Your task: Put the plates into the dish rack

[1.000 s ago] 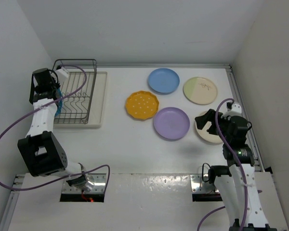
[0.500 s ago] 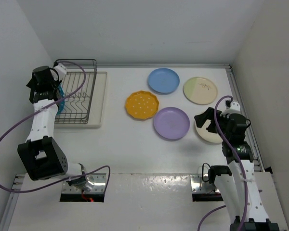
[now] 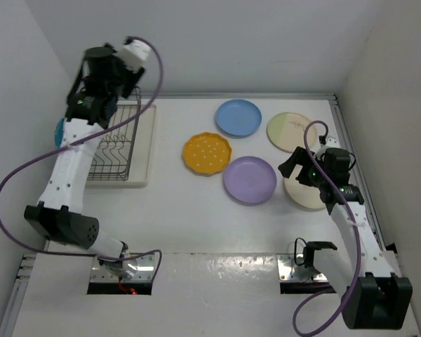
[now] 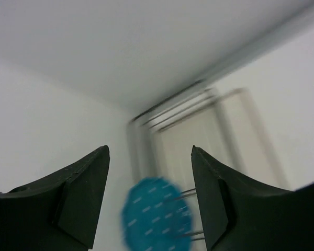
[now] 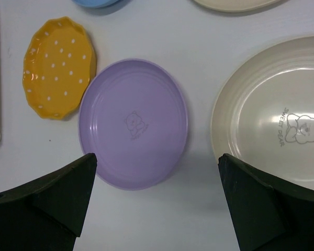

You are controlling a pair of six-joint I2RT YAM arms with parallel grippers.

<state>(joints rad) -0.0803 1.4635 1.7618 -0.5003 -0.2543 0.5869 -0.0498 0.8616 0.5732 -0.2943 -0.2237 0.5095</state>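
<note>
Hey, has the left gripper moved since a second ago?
Yes. The left gripper has moved from the dish rack's left edge toward its far end, leaving the teal plate behind at the rack.

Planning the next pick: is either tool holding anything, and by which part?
Nothing is held. The left tool is open, clear of the teal plate; the right tool is open near the lavender plate.

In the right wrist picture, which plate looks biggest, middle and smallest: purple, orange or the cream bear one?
1. cream bear plate, though partly cut off
2. purple plate
3. orange plate
</note>
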